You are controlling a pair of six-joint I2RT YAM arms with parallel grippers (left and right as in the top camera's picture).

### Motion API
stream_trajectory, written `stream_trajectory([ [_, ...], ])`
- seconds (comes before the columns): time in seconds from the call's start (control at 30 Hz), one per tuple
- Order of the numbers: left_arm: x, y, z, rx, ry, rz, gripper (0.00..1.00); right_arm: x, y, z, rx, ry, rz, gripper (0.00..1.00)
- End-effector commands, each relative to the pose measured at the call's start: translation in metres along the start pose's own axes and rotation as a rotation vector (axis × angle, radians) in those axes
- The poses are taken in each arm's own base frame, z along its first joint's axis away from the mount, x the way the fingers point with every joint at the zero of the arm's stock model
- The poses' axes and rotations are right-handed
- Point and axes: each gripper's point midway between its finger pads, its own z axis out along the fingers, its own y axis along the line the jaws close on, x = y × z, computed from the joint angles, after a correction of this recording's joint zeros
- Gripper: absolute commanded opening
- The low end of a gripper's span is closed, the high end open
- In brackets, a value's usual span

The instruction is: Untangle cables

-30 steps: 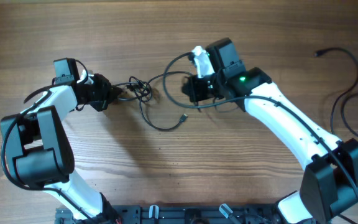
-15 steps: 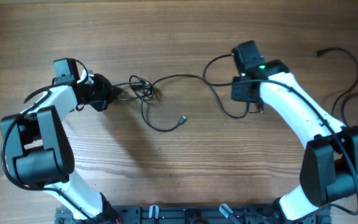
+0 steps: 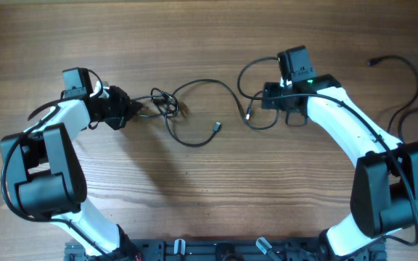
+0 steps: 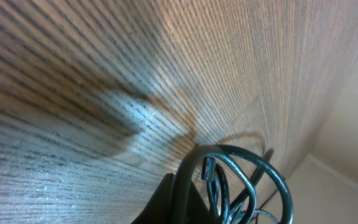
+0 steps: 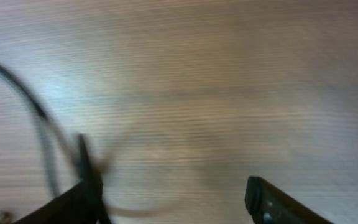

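The cables point(image 3: 162, 104) form a small black knot left of centre, with one loop point(image 3: 187, 141) ending in a plug point(image 3: 216, 128). A long strand point(image 3: 223, 83) arcs right to loose loops point(image 3: 256, 123) beside my right gripper. My left gripper point(image 3: 127, 109) is shut on the knot's left end; in the left wrist view a cable point(image 4: 247, 180) runs between its closed fingers point(image 4: 166, 199). My right gripper point(image 3: 278, 101) is open, and its wrist view shows wide-spread fingers point(image 5: 272, 199) over bare wood with a blurred cable point(image 5: 39, 118) by the left one.
Another thin black cable point(image 3: 412, 80) with a plug end point(image 3: 372, 63) curves along the far right of the wooden table point(image 3: 209, 196). The arm bases and a black rail point(image 3: 216, 250) sit at the front edge.
My right gripper carried a strand from the centre to the right, then opened and let it go. The strand now lies in loose loops. The left arm has not moved.
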Motion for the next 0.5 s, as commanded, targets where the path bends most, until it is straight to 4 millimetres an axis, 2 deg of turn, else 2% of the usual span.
stream_trajectory([
  [0.0,-0.004,-0.007,-0.006,0.013,-0.023,0.028,0.05,-0.02,0.031,0.001,-0.157,-0.06,-0.012,0.82],
  [0.13,-0.004,-0.007,-0.006,0.013,-0.022,0.028,0.05,-0.033,0.069,-0.008,-0.341,-0.107,-0.001,0.82],
  [0.3,-0.004,-0.007,-0.006,0.013,-0.022,0.028,0.05,-0.038,0.104,-0.014,-0.411,-0.175,-0.099,0.82],
  [0.47,-0.004,-0.007,-0.006,0.013,-0.022,0.028,0.06,-0.03,0.143,0.004,-0.46,-0.209,-0.21,0.82],
])
